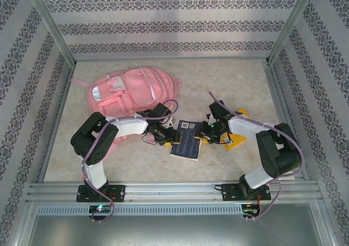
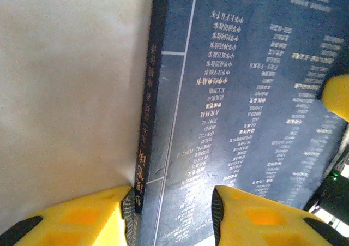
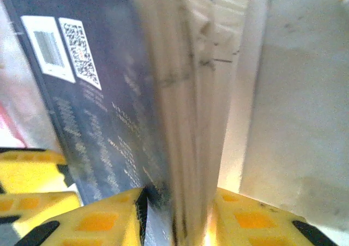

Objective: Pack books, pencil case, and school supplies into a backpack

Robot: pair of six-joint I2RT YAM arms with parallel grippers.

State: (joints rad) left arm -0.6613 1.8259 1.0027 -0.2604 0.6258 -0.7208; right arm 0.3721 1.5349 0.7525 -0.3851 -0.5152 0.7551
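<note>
Beige table [image 1: 240, 77]: your R gripper [image 3: 177, 198] pinches navy book [image 1: 185, 139] by page edge, prob. to lift; L gripper [image 2: 172, 198] spread astride spine, steadying; backpack [image 1: 131, 90] far-left of book.

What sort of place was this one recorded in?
Probably a purpose-built robot test cell, not a real room: aluminium frame posts, wallpapered panels and a metal mounting rail edging a marble-look tabletop.
</note>
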